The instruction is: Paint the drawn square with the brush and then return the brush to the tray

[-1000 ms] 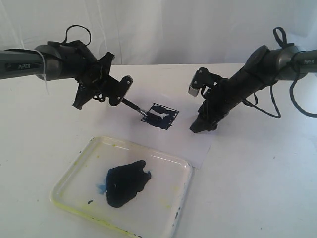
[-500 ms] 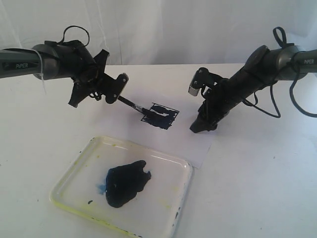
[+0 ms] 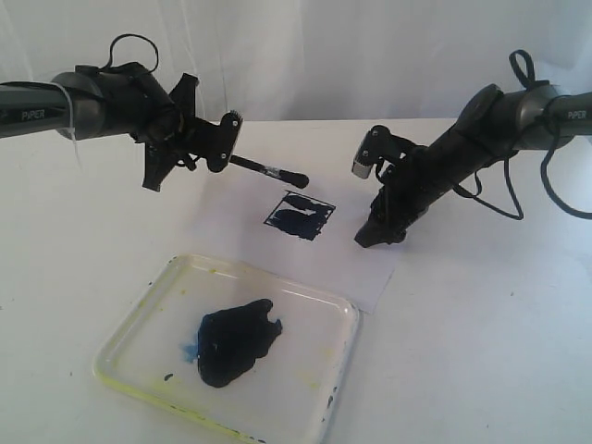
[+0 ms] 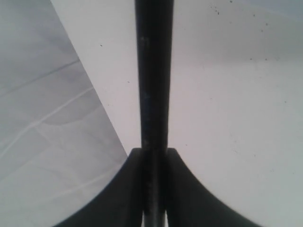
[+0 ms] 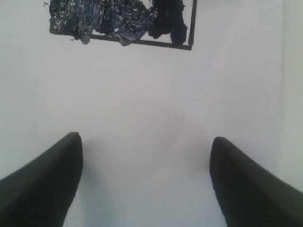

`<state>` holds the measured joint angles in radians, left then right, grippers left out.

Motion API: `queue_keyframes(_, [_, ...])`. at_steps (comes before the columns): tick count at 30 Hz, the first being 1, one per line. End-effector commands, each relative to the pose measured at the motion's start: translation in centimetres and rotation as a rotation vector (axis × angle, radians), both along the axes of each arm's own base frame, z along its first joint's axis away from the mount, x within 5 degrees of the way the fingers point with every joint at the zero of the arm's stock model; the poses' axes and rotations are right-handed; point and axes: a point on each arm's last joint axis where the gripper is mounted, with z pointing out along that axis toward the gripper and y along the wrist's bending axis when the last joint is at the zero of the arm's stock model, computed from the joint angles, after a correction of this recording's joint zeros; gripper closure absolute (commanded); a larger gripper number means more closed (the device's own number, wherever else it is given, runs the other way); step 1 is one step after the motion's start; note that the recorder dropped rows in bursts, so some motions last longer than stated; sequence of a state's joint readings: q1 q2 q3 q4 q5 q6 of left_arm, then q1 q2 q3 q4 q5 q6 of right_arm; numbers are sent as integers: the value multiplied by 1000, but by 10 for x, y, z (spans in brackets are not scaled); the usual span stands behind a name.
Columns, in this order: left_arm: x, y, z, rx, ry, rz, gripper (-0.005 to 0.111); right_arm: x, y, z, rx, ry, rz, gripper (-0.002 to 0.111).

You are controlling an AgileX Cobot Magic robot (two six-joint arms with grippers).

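Note:
My left gripper [image 3: 225, 143] is shut on the brush [image 3: 270, 170], holding it nearly level in the air above the paper, its dark tip pointing right. The left wrist view shows the dark brush handle [image 4: 154, 75] clamped between the jaws of the left gripper [image 4: 154, 153]. The drawn square [image 3: 300, 216] on the white paper sheet [image 3: 370, 282] is mostly filled with dark blue paint; it also shows as the drawn square [image 5: 123, 21]. My right gripper [image 3: 377, 236] hovers open over the paper just right of the square; the right gripper [image 5: 147, 142] holds nothing. The tray [image 3: 139, 324] lies at the front.
A dark blue-black paint puddle [image 3: 236, 340] sits in the middle of the tray, with small paint spots around it. The white tabletop [image 3: 481, 351] stretches to the right. A white backdrop [image 3: 305, 55] hangs behind the table.
The left gripper has lifted the brush off the square and swung it up to nearly level. The right arm has stayed still.

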<state>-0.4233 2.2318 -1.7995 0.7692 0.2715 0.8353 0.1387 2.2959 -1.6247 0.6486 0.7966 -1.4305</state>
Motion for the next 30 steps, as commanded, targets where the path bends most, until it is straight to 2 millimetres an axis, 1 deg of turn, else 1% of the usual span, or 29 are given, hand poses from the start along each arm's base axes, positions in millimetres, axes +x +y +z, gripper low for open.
queue_keyframes(1, [-5, -8, 0, 43, 20, -30, 107, -6, -9, -27, -86, 54, 35, 38])
queue_keyframes(5, [-14, -21, -10, 108, 45, -113, 107, -6, -9, -27, -86, 54, 35, 38])
queue_keyframes(6, [-16, -24, -10, 97, 45, -116, 107, -6, -9, -27, -86, 54, 35, 38])
queue_keyframes(12, [-16, -24, -11, 87, 49, -104, 107, -6, -9, -27, -86, 54, 35, 38])
queue_keyframes(18, [-14, -23, -24, 88, 75, -88, 107, -6, -9, -27, -86, 54, 35, 38])
queue_keyframes(20, [-14, -25, -24, 49, 67, -71, 107, -6, -9, -27, -86, 54, 35, 38])
queue_keyframes(22, [-12, -27, -21, 36, 40, -94, 107, -6, -9, -27, -86, 54, 35, 38])
queue_keyframes(28, [-7, -21, -22, 122, 40, -77, 107, -6, -9, -27, -86, 54, 35, 38])
queue_keyframes(30, [-3, -21, -26, 107, 43, -58, 107, -6, -9, -27, -86, 54, 35, 38])
